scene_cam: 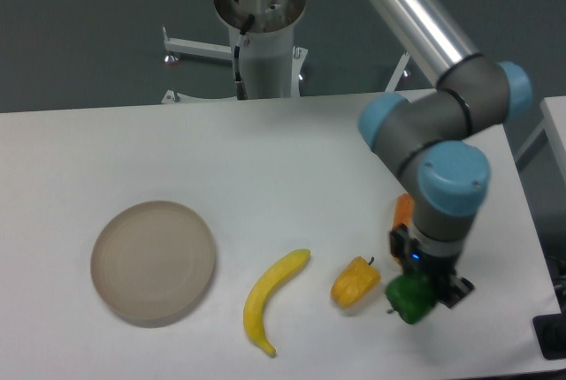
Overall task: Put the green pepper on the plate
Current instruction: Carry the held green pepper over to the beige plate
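The green pepper (410,298) is small, glossy and bright green, at the front right of the table, right under my gripper (424,290). The gripper's fingers stand around the pepper and look shut on it; the fingertips are mostly hidden by the wrist and the pepper. The pepper is lifted off the table. The plate (154,262) is round, flat and beige-grey, at the front left of the table, far to the left of the gripper, with nothing on it.
A yellow-orange pepper (355,282) lies just left of the green pepper. A yellow banana (270,299) lies between it and the plate. An orange object (402,213) shows partly behind the wrist. The table's right edge is close to the gripper.
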